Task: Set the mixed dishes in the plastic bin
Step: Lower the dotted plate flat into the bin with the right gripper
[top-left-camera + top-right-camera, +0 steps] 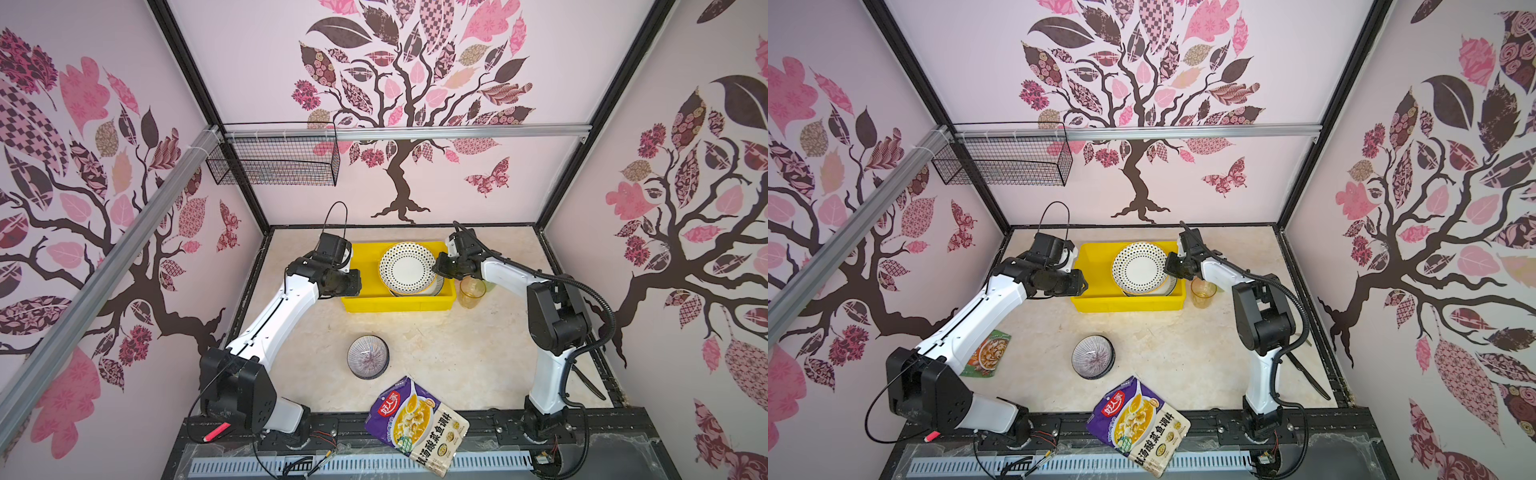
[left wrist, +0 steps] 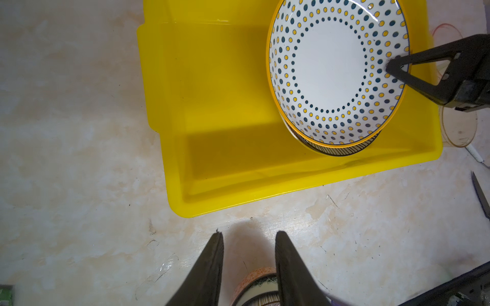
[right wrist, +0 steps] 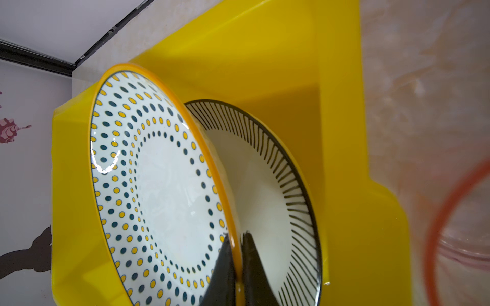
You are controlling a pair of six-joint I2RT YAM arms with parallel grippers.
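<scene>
In the yellow bin's right half, dotted plate pinched at its rim by the right gripper, tilted above a striped plate. Bare floor across the left half; long side left-to-right. Left gripper parted, beside the bin.

The right claw meets the rim of a dotted plate, which tilts over a second plate inside a yellow bin on the marbled counter. An amber tumbler stands just beside the bin. A lined bowl and purple pouch lie nearer the front.
</scene>
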